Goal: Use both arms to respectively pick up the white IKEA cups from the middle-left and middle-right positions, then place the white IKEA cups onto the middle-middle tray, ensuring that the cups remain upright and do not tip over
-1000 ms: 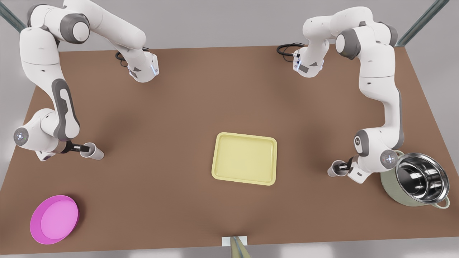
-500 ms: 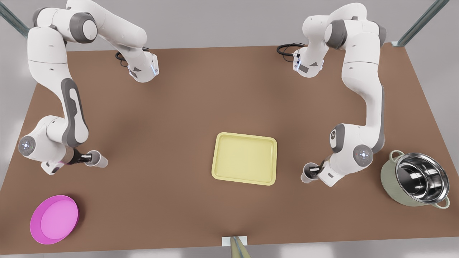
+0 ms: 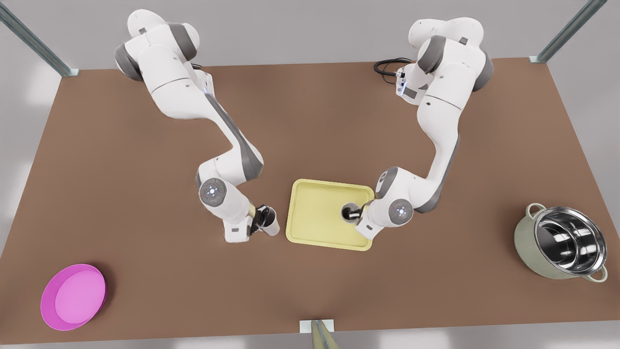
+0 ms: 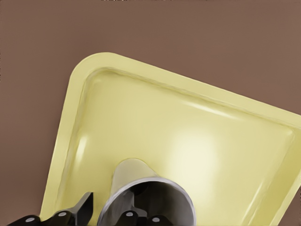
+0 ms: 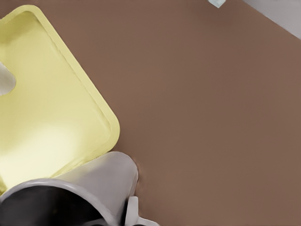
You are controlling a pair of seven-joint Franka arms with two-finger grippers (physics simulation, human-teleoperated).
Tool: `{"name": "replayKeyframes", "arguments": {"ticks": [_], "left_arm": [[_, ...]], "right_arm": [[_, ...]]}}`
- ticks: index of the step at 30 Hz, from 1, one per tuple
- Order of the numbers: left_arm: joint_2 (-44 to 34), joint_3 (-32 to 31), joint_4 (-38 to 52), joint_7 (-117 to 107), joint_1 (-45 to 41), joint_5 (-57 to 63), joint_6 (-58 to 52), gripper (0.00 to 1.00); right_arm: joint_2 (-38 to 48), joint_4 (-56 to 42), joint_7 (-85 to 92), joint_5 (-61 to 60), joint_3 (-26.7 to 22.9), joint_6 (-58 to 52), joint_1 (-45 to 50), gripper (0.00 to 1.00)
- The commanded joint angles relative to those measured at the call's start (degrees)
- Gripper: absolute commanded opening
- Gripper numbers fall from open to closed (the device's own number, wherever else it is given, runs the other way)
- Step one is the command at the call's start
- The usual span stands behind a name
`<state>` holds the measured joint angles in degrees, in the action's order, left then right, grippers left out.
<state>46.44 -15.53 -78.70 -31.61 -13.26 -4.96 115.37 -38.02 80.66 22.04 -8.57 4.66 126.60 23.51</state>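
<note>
Both arms had swung in from the outer edges of the surface [image 3: 145, 194] w/in the last second, each carrying a white cup. The left tool [image 3: 357, 214], on the front view's right, was clenched on the rim of the first cup [image 3: 347, 212], which hung directly ahead of it over the tray [image 3: 310, 232]; a set-down looked imminent. The right tool [image 3: 260, 219] gripped the second cup [image 3: 271, 226], just short of the tray's near rim and not yet over it. Both cups appeared upright.

The left wrist view showed a finger [image 4: 82, 213] outside the cup wall & the tray floor beneath. The right wrist view put the second cup beside the tray's rounded corner, over bare surface. The front view alone took in the steel pot [image 3: 562, 242] and pink plate [image 3: 72, 296], both well apart from either tool.
</note>
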Motion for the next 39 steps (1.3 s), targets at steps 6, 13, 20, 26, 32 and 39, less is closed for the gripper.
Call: {"name": "replayKeyframes", "arguments": {"ticks": [6, 13, 20, 26, 32, 39], "left_arm": [[-0.04, -1.70, 0.04, -19.28, 2.44, 0.39, 1.17, 1.00], [-0.91, -1.79, -0.14, -19.54, 2.36, 0.92, -1.90, 1.00], [-2.49, -1.79, 0.12, -19.46, 2.89, 1.01, -4.00, 1.00], [-9.69, 7.61, 25.54, 7.05, 3.59, 10.68, -38.20, 1.00], [-27.55, 15.53, 9.18, 31.70, 0.34, 9.62, -35.04, 1.00], [-26.84, 15.53, 9.09, 31.70, 0.51, 7.07, -34.86, 1.00]], "right_arm": [[-7.68, -5.25, -17.12, -4.70, 0.08, 2.68, 5.32, 0.21], [-10.85, -6.92, -16.68, -6.46, 0.08, 3.04, 5.94, 1.00], [-10.76, -6.83, -15.01, -6.99, 0.96, 3.04, 4.88, 1.00], [-1.10, -5.25, -15.71, -7.60, 3.78, -10.13, -0.04, 1.00], [9.36, -12.90, -16.68, 20.00, -11.96, -44.95, -12.69, 1.00], [31.43, 1.43, -13.78, 14.55, -11.34, -46.36, -19.81, 1.00]]}}
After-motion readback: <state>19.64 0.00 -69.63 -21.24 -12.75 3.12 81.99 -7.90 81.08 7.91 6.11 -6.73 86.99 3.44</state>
